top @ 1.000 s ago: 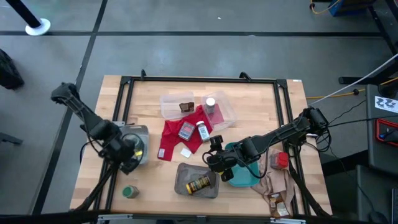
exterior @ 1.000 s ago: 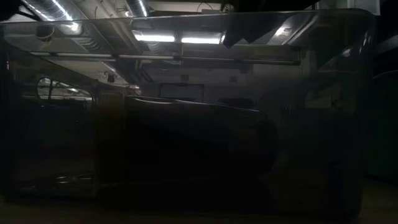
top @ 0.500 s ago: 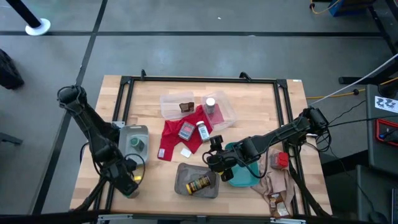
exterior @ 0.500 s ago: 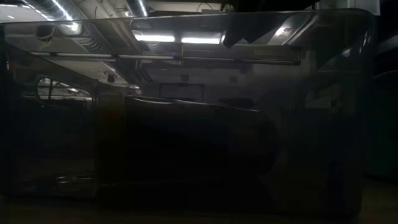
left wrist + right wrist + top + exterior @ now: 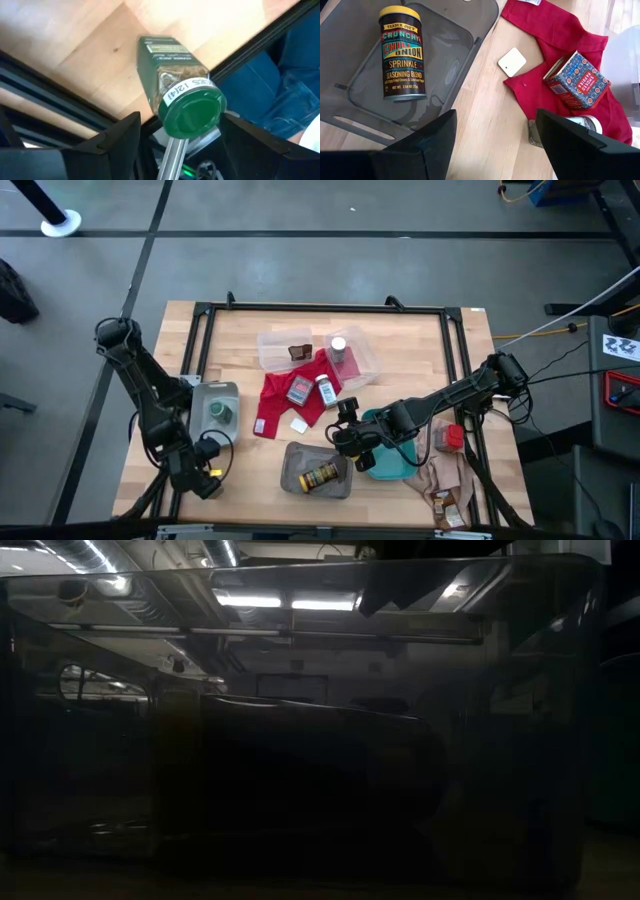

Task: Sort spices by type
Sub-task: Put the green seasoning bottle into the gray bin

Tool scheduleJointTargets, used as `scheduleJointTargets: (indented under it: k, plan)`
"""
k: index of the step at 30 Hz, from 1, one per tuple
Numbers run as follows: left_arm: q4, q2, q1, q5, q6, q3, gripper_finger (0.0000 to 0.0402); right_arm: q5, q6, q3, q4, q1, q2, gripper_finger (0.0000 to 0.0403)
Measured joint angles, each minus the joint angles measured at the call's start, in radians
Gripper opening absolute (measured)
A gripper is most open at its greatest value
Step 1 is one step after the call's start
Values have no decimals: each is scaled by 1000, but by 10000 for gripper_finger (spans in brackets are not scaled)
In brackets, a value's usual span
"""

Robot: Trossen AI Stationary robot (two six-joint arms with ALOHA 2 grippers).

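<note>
A green-lidded jar point(image 5: 175, 75) stands upright on the wood near the table's near left corner. My left gripper point(image 5: 181, 120) is open, with a finger on either side of the jar's lid point(image 5: 192, 112). I cannot tell whether either finger touches it. In the high view my left gripper point(image 5: 205, 480) hides this jar. A second green-lidded jar point(image 5: 218, 412) sits in the grey tray point(image 5: 205, 395). My right gripper point(image 5: 350, 442) hangs open above the table's middle. Below it, a yellow-labelled jar point(image 5: 402, 52) lies on its side in a dark tray point(image 5: 445, 30).
A red cloth point(image 5: 560, 35) bears a red tin point(image 5: 577, 80) and a white-capped bottle point(image 5: 326, 392). Clear trays point(image 5: 285, 340) stand at the far side. A teal tray point(image 5: 395, 465) and a beige cloth point(image 5: 445, 475) lie at the right. A dark container wall fills the low view.
My left gripper has swung from above the grey tray toward the table's near edge and come down, rolling a little. It now stands around the jar at the near left corner. The jar in the grey tray has come into view.
</note>
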Motion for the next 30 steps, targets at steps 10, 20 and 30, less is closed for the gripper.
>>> scheduleJointTargets:
  k: [10,20,30]
  plan:
    - [0,0,-6,-23,-5,0,255,0,32,0,0,0,0,271]
    - [18,0,-6,-24,-52,0,255,0,37,0,0,0,0,271]
    - [44,44,-5,-28,-45,2,255,0,37,0,0,0,0,271]
